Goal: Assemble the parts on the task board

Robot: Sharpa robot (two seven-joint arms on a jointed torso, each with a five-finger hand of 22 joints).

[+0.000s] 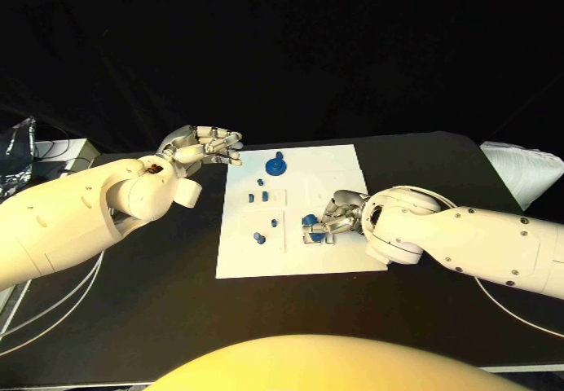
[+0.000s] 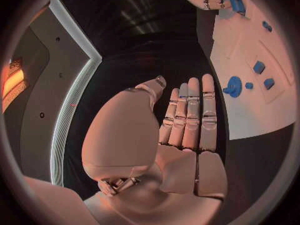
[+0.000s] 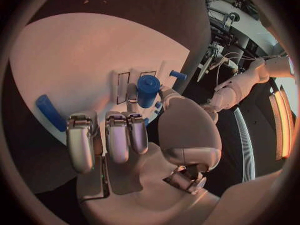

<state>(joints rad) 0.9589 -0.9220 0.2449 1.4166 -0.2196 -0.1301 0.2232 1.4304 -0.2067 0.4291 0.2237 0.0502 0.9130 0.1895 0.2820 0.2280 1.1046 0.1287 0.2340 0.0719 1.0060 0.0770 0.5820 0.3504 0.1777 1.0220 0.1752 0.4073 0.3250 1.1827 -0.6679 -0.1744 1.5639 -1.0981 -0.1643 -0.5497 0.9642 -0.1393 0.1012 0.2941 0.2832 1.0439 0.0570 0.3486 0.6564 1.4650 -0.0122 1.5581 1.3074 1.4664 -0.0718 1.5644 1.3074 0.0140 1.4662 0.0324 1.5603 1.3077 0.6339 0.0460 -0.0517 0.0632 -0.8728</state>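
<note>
The white task board (image 1: 294, 252) lies in the middle of the black table. A blue gear (image 1: 275, 167) sits near its far edge, and several small blue parts (image 1: 258, 197) are spread over its left half. My right hand (image 1: 335, 218) is low over the board's right half and pinches a short blue cylinder (image 3: 147, 90) between thumb and a finger. A blue bar (image 3: 50, 112) lies on the board beside that hand. My left hand (image 1: 202, 147) hovers off the board's far left corner, fingers (image 2: 190, 115) straight and together, holding nothing. The gear (image 2: 233, 86) lies just beyond them.
A clear bag and a white box (image 1: 47, 155) stand at the table's far left. A white bundle (image 1: 523, 171) lies at the far right. Cables (image 1: 47, 309) run along the table under my left arm.
</note>
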